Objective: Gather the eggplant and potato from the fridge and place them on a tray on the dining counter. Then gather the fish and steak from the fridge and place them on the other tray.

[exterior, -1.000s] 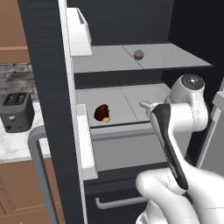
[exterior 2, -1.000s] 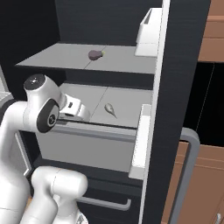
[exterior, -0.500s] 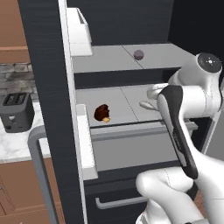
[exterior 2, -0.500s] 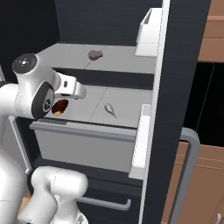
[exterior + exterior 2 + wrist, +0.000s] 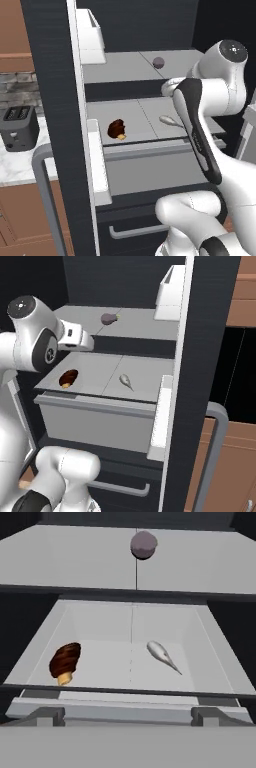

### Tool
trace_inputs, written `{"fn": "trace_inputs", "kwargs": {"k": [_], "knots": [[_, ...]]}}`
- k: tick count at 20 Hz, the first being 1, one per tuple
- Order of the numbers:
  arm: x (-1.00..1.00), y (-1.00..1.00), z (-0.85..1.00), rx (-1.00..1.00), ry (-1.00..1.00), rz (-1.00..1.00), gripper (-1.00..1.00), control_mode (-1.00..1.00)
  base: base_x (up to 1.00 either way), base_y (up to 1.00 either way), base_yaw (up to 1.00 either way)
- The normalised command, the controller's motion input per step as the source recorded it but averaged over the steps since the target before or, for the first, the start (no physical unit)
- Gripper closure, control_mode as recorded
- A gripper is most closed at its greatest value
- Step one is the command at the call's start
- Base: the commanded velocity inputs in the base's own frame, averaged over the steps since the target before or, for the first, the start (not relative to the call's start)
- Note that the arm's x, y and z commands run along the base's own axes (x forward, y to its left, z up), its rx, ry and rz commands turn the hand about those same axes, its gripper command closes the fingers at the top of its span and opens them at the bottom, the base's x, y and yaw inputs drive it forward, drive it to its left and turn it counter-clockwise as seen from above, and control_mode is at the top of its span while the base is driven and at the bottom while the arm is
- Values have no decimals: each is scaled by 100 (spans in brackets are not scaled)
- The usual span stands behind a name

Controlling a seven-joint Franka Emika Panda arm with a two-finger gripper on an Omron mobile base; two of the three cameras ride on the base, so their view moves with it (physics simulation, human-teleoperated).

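The black fridge (image 5: 50, 100) stands open. A purple-grey eggplant (image 5: 158, 62) (image 5: 109, 318) (image 5: 143, 545) lies on its upper shelf. On the lower shelf lie the brown steak (image 5: 116, 129) (image 5: 68, 377) (image 5: 65, 659) on the left and a slender silvery fish (image 5: 170, 120) (image 5: 126, 381) (image 5: 162, 655) on the right. My gripper (image 5: 128, 716) (image 5: 82, 341) hovers in front of the shelves at about the level of the upper shelf's edge, open and holding nothing. The potato, both trays and the dining counter are out of view.
The fridge door (image 5: 200, 356) stands close on one side, with a white door bin (image 5: 90, 35) (image 5: 167, 298) on it. A drawer with a silver bar handle (image 5: 135, 231) sits below the shelves. A dark toaster (image 5: 19, 127) rests on the marble wall counter.
The arm has lifted: my hand rose from the lower shelf's level to the upper shelf's front edge. The jaws stayed open and the food has not moved.
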Motion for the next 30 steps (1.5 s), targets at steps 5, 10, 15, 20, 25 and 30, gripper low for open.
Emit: {"fn": "trace_inputs", "kwargs": {"k": [5,10,15,20,25,30], "knots": [[8,0,19,0,0,-7,-100,-100,0,0,0],[20,-12,14,0,-3,-5,-100,-100,0,0,0],[39,-8,4,0,-1,0,-100,-100,0,0,0],[47,-3,3,0,0,0,-100,-100,0,0,0],[53,-6,0,0,0,0,-100,-100,0,0,0],[64,-9,0,0,0,-1,-100,-100,0,0,0]]}}
